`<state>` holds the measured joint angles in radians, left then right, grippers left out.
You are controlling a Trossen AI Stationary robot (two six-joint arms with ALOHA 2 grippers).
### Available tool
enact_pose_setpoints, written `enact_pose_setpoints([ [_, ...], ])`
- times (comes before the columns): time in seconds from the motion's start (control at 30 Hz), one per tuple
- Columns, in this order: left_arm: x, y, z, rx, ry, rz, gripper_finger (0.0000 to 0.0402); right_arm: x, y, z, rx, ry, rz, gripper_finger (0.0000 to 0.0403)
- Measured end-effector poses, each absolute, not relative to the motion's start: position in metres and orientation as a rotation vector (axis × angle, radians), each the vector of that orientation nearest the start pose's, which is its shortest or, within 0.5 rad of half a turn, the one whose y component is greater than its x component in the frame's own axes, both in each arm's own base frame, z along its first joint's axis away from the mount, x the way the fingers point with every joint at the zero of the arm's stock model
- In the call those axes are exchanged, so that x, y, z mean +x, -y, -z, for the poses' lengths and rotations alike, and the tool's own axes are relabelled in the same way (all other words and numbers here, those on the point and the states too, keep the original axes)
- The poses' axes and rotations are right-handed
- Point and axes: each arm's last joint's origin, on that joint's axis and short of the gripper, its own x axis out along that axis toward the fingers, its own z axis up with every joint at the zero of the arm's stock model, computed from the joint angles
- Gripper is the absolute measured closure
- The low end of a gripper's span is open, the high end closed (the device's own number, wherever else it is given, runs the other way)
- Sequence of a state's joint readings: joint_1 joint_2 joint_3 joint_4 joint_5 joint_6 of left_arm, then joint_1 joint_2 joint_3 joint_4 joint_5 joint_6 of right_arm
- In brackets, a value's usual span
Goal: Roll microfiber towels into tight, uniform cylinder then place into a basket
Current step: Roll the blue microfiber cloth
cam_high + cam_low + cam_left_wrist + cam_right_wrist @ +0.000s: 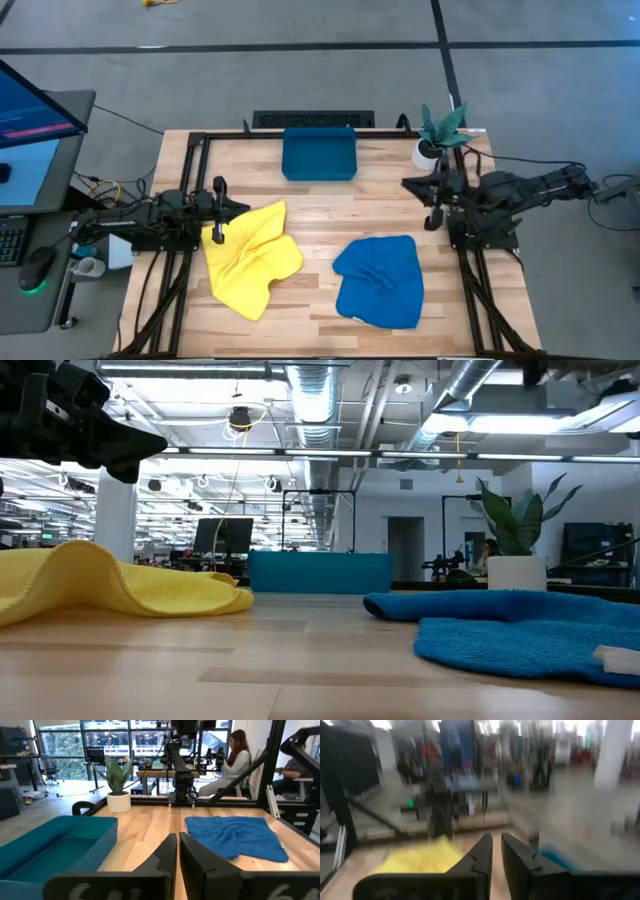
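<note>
Table: wooden top is standing above an open workshop floor, with people sitting at desks beyond it in the left wrist view.
Yellow towel: yellow towel is lying rumpled and unrolled on the left side, one corner reaching up to the left gripper.
Blue towel: blue towel is lying crumpled, also unrolled, right of centre — well apart from the yellow one.
Basket: basket is sitting empty at the far edge, between the arms.
Plant: small potted plant is standing just beside the right arm (not part of the job).
Left gripper: left gripper is hanging over the yellow towel's near corner, fingers pressed together with nothing between them.
Right gripper: right gripper is hovering above bare wood beside the blue towel, fingers only a narrow slit apart, holding nothing.
Step in hand: judging by the layout, reaching for a towel — neither is rolled yet.
Doing it well: flattening the cloth square first, pinching one straight edge, then rolling evenly so the cylinder is coming out tight.
</note>
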<state>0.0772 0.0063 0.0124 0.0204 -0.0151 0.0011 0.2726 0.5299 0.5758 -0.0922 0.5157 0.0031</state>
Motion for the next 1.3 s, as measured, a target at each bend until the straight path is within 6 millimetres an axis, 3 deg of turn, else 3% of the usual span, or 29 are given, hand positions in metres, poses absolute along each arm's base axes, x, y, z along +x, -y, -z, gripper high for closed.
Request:
enact_pose_setpoints([
  [0.3,0.097,-0.008,-0.172,0.023,0.055,-0.099,0.0392,0.141,-0.028,-0.250,0.169,-0.509,0.313,0.0281],
  [0.67,0.097,-0.008,-0.169,-0.049,0.030,-0.084,0.0392,0.159,-0.041,-0.216,0.271,-0.827,0.217,0.0206],
  [1.3,0.097,-0.008,-0.169,-0.092,0.027,-0.084,0.0392,0.180,-0.045,-0.152,0.326,-1.322,0.331,0.0220],
])
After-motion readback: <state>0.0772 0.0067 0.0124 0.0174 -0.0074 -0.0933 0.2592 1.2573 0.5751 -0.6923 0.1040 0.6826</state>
